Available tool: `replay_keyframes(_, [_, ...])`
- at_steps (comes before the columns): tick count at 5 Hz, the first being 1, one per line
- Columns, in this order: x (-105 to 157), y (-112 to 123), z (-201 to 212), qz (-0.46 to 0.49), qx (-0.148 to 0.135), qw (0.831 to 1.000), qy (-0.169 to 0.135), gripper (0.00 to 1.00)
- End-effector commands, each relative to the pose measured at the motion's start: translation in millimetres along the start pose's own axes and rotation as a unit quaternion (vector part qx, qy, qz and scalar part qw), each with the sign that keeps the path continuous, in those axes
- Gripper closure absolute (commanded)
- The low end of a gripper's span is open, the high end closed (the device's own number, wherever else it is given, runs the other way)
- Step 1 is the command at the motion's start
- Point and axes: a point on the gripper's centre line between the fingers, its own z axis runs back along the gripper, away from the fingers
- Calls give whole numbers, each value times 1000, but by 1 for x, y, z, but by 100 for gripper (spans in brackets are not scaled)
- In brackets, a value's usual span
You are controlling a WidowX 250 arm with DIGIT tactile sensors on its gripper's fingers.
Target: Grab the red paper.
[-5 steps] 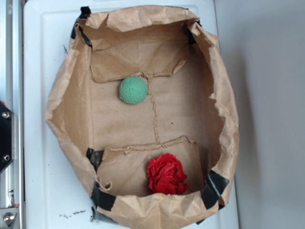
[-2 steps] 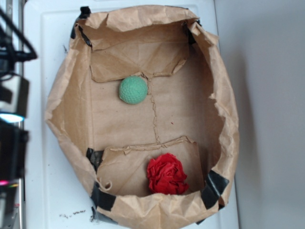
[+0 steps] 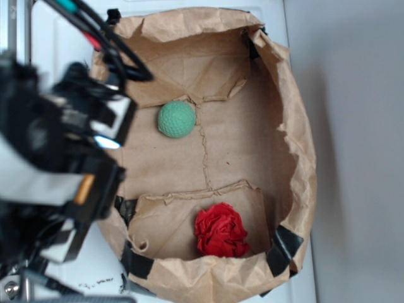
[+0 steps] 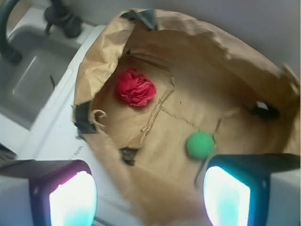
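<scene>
Ahead of the jaws and a little toward the left pad in the wrist view: the red paper (image 4: 135,87), one crumpled wad with rose-like folds, lying free on the floor of the bag, nothing touching it

Gripper (image 4: 149,194): jaws apart, well spread, nothing held between them; two pads with lit faces at the bottom corners of the wrist view, one fingertip (image 4: 71,197) glowing pinkish white, the other cyan; the cyan one above the bag's edge, the other beside the bag, both clear of its contents

Enclosure: brown paper bag (image 3: 297,145), opened out flat, walls crumpled and standing up all round, corners patched with black tape (image 3: 285,247); the wall nearest the jaws lies between them and the floor of the bag, blurred in the wrist view

Floor of bag: torn flap (image 3: 183,221) under the red paper, with a ragged raised edge between the wad and the middle of the bag; a second flap at the far end in the exterior view

Other item: green ball (image 4: 200,144), textured, just ahead of the cyan pad, much nearer the jaws than the red paper, well apart from the wad and not in line with it

Arm (image 3: 57,164): black, blurred, over the bag's left wall in the exterior view, cables (image 3: 107,44) looping above; covers neither object

Support: white surface (image 3: 69,38) beneath the bag; a sink basin (image 4: 37,80) beside it in the wrist view
</scene>
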Motion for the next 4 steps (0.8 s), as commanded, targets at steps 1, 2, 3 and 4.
replay_keyframes(1, [14, 25, -28, -4, -16, 1000, 1, 0])
replay_keyframes(2, [34, 24, -48, -22, -7, 1000, 8, 0])
replay_keyframes(3, [55, 19, -75, -68, -11, 997, 17, 0])
replay_keyframes(4, [68, 8, -93, -114, -26, 993, 3, 0])
